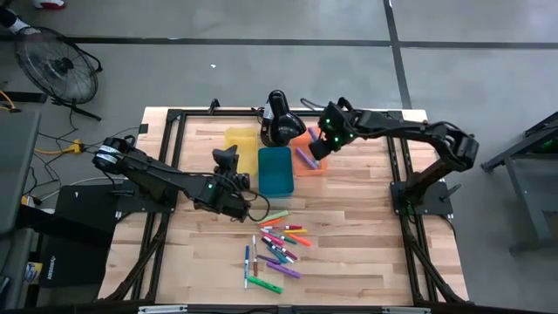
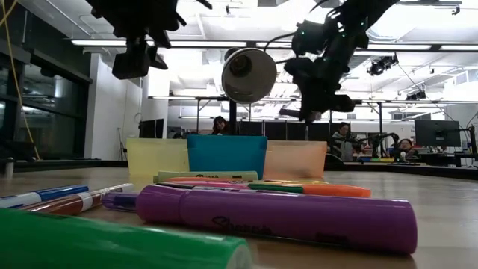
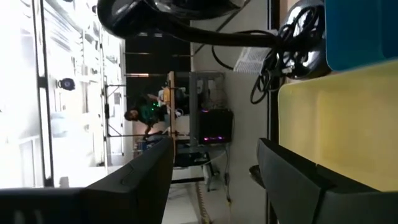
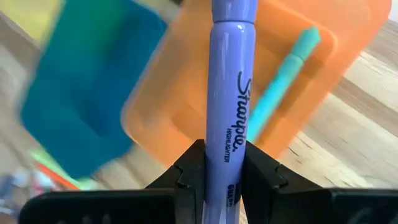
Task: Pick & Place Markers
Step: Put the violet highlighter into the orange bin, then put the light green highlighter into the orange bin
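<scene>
High view: plank-wood desk [image 1: 349, 227] standing on grey concrete floor. Three plastic bins sitting in a row: yellow [image 1: 240, 139], blue bin [image 1: 275, 170], orange [image 1: 307, 161]. Loose markers [image 1: 277, 247] lying scattered just front of the blue bin.

Low view: people sitting in the room behind.

Left wrist view: left gripper [image 3: 214, 180] fingers spread, holding nothing.

Right wrist view: right gripper [image 4: 217, 171] fingers pinching a purple highlighter [image 4: 229, 106] above the orange bin; one teal marker [image 4: 286, 74] lying inside.

Both arms are dark, almost black, made of long thick pieces joined together. Small green lights glow on them. The right gripper [image 4: 222, 180] has two black, blocky fingers. Black cables loop near the arms.
</scene>
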### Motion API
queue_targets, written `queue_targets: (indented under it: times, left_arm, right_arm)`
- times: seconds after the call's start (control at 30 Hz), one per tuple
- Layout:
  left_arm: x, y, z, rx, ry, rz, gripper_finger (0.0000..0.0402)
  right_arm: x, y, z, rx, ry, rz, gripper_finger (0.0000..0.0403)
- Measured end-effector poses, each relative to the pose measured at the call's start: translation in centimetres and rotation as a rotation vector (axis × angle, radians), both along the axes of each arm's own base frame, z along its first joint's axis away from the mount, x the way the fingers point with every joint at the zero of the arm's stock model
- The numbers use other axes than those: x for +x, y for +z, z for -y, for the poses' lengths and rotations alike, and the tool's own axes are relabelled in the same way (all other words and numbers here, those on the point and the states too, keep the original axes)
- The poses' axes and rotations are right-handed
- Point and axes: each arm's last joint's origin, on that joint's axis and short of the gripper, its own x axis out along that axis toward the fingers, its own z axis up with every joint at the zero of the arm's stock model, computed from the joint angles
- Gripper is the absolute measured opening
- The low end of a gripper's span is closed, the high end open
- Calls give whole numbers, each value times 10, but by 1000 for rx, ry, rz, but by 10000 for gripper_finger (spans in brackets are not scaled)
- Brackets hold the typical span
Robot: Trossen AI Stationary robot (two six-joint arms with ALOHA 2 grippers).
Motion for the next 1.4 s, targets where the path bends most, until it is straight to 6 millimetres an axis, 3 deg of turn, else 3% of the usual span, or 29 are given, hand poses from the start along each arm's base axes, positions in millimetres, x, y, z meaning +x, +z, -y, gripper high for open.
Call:
queue_targets:
  times: [0.2,0.4,0.6,1.13,1.4]
  left_arm:
    - [0,0,0,-23,6,23,224]
    - [0,-1,0,-40,11,43,224]
    - [-4,-1,-1,-43,20,27,224]
    - [-8,-2,-2,-84,42,40,224]
    - [-8,-2,-2,-85,42,41,224]
  right_arm:
    - [4,-2,7,28,-98,41,65]
    - [21,-28,7,55,-143,-9,63]
    - [29,-42,12,42,-179,-17,76]
    - [28,-42,12,-13,-111,-40,86]
    - [28,-42,12,-24,-83,-43,141]
